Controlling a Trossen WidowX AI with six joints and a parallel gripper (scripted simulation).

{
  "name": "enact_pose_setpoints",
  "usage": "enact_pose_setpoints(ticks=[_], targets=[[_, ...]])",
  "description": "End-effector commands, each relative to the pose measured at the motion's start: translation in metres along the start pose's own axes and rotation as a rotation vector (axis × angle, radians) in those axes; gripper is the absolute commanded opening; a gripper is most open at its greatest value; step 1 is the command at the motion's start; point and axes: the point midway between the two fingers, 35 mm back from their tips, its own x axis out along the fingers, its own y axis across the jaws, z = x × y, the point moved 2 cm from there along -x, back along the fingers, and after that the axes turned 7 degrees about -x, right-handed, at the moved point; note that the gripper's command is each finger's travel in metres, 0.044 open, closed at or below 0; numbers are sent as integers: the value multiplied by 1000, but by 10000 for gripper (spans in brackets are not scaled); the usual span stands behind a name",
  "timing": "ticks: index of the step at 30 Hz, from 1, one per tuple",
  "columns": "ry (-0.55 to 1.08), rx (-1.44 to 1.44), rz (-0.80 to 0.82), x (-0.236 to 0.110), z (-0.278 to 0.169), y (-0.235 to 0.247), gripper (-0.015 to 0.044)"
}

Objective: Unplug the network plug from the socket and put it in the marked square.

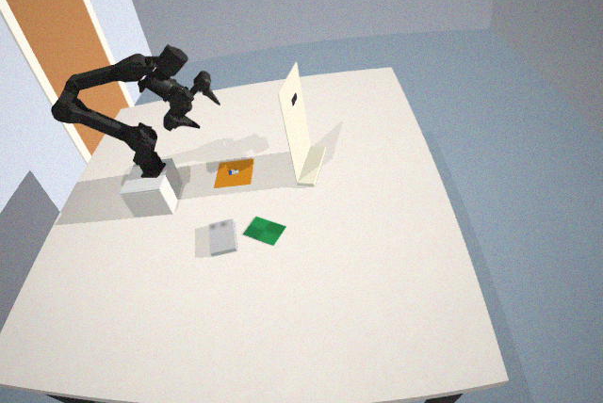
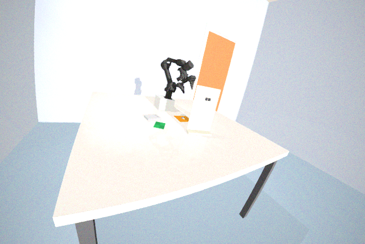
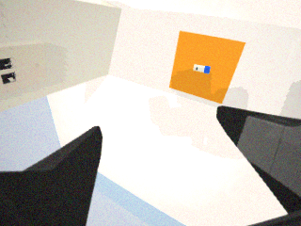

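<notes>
The small white plug (image 1: pixel 233 171) (image 3: pixel 201 69) with a blue end lies flat on the orange marked square (image 1: pixel 242 180) (image 2: pixel 178 118) (image 3: pixel 198 89); in the exterior view the plug (image 2: pixel 183 117) is only a speck. The upright cream panel (image 1: pixel 295 120) (image 2: pixel 203 112) (image 3: pixel 52 47) stands to the right of the square, its dark socket (image 1: pixel 294 98) (image 2: pixel 207 98) (image 3: pixel 7 71) empty. My gripper (image 1: pixel 208 112) (image 2: pixel 186 86) (image 3: pixel 160 155) is open and empty, raised high above the table, up and to the left of the square, touching nothing.
The arm stands on a white base block (image 1: pixel 148 191) (image 2: pixel 164 103) at the table's left. A grey flat box (image 1: pixel 222 236) (image 2: pixel 151 116) and a green square patch (image 1: pixel 264 231) (image 2: pixel 159 125) lie in front of the orange square.
</notes>
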Motion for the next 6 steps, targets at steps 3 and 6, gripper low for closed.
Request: enact_pose_setpoints(ticks=[3,6], targets=[[4,-4,2,-1,0,0,440],[4,-4,2,-1,0,0,440]])
